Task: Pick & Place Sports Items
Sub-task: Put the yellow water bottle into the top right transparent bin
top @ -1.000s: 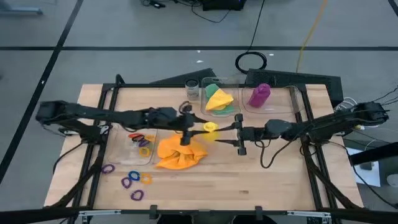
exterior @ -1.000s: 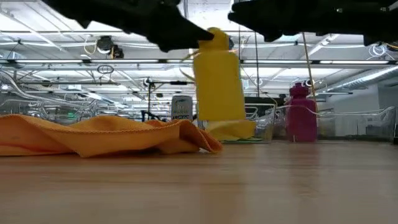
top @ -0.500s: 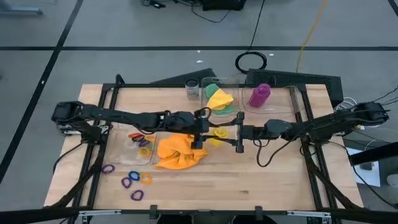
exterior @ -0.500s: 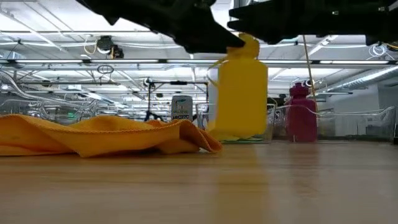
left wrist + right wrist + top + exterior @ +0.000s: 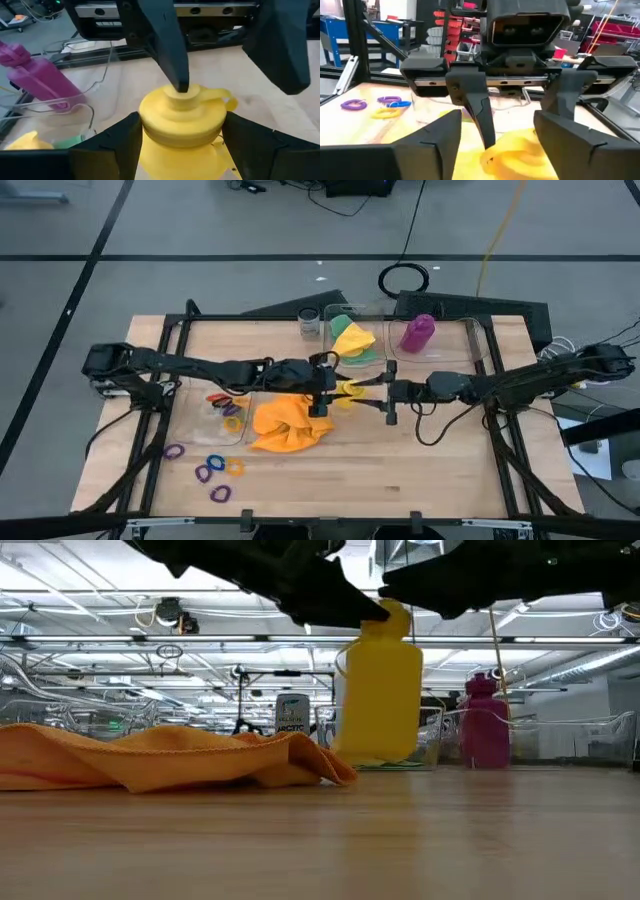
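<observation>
High view, yellow bottle (image 5: 345,391) carried rightward since 1 second before, left gripper (image 5: 332,386) clamped on it, right gripper (image 5: 368,389) spread apart around it, orange cloth (image 5: 285,423) unmoved.

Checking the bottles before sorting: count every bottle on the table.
2. The yellow bottle stands mid-table between both grippers, beside the orange cloth. The purple bottle sits in the clear box at the far edge.

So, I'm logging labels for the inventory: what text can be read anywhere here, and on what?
Small clear jar: carries a label with dark lettering, too blurred to read.
Yellow bottle, purple bottle, orange cloth: no print shows.
Nothing else legible.
</observation>
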Controlling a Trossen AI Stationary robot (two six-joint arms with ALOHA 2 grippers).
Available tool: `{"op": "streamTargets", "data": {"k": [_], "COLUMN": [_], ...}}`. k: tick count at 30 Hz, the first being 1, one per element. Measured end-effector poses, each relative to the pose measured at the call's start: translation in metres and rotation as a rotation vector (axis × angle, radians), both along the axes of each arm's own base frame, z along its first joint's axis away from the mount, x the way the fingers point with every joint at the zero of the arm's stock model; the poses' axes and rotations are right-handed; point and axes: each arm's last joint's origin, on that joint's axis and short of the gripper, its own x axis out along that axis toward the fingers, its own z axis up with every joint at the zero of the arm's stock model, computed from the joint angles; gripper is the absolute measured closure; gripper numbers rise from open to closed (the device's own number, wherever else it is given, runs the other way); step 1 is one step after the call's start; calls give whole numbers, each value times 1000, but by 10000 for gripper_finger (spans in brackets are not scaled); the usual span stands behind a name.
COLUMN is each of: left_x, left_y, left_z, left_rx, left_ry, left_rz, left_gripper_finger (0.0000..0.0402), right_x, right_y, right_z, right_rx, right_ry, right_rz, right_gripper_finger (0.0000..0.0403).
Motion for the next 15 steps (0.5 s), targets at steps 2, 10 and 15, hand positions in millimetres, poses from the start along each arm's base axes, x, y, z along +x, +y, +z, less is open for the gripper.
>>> {"op": "streamTargets", "data": {"k": [2,10,15], "left_x": [0,0,1], "left_y": [0,-5,-7], "left_z": [0,1,2], "left_rx": [1,24,27], "left_ry": [-6,-15,-20], "left_rz": [1,-20,-31], "left_gripper_finger": [205,205,205], "right_x": [0,0,0], "right_y": [-1,-3,-3], "right_z": [0,-2,-2], "right_rx": [-1,-33,-37], "right_ry": [-2,24,23], "right_rz": [-20,-118,-122], "right_gripper_finger": [231,257,259]}}
